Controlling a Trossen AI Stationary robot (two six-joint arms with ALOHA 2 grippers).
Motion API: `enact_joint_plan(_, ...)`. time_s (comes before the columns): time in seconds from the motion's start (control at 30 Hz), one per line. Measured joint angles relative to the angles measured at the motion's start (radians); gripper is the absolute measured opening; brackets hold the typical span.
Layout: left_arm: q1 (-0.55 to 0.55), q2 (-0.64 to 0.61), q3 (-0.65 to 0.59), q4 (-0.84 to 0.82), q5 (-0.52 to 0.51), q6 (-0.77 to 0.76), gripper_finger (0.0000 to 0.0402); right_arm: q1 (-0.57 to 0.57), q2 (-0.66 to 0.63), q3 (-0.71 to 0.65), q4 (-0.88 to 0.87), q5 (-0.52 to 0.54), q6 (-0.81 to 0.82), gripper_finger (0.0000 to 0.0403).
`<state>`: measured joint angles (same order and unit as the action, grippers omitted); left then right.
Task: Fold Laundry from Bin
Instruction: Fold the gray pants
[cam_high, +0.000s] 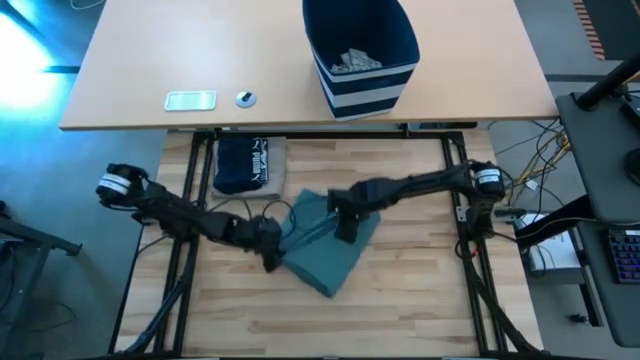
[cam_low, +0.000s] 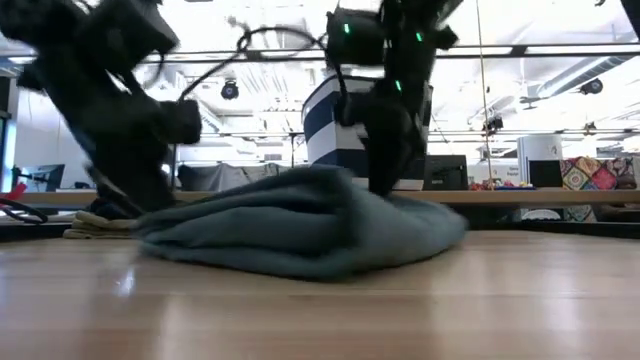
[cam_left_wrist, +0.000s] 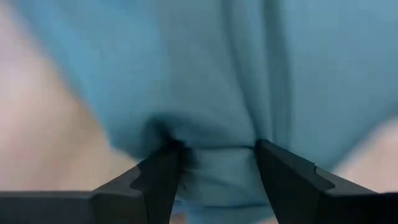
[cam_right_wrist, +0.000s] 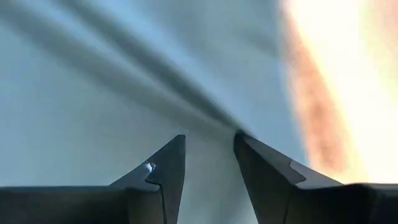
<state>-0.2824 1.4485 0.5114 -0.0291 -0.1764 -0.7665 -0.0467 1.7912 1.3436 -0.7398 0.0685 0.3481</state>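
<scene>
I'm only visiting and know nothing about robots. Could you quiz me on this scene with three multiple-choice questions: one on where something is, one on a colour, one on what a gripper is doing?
1. Where is the striped bin?
A. on the tan desk
B. on the floor
C. held in a gripper

2. What colour is the garment between the arms?
A. red
B. teal-green
C. white

3. What is the left gripper doing?
A. hanging open, clear of cloth
B. pinching teal cloth
C. holding the bin

Answers:
1. A, it stands on the desk beyond the slatted table.
2. B, it shows teal in every view.
3. B, cloth bunches between its fingers.
</scene>
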Motion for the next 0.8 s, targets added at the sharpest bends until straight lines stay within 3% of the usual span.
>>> enact_joint_plan(0.07, -0.051, -0.032, 0.054, -0.076, 0.045, -0.02, 0.0193, -0.002, -0.024, 0.062, -0.048, -0.031, 0.009, 0.014)
enact_joint_plan(0.17, -0.103, -0.093, 0.173, -0.261, 0.029, -0.025, 0.0191, 0.067, -0.061, 0.143, -0.071, -0.062, 0.066, 0.0139)
enact_joint_plan(0.33, -0.124, -0.112, 0.342, -0.584, -0.134, -0.002, 0.0191, 0.266, -0.081, 0.193, -0.028, 0.014, 0.254, 0.0139)
enact_joint_plan(0.5, -0.093, -0.079, 0.401, -0.563, -0.321, 0.066, 0.0191, 0.465, -0.012, 0.184, 0.029, 0.134, 0.487, 0.0141)
enact_joint_plan(0.67, -0.041, 0.024, 0.386, -0.548, -0.337, 0.119, 0.0191, 0.537, 0.112, 0.181, 0.05, 0.218, 0.65, 0.0141)
enact_joint_plan(0.8, -0.03, 0.131, 0.331, -0.536, -0.325, 0.095, 0.0191, 0.544, 0.205, 0.187, 0.055, 0.151, 0.64, 0.0141)
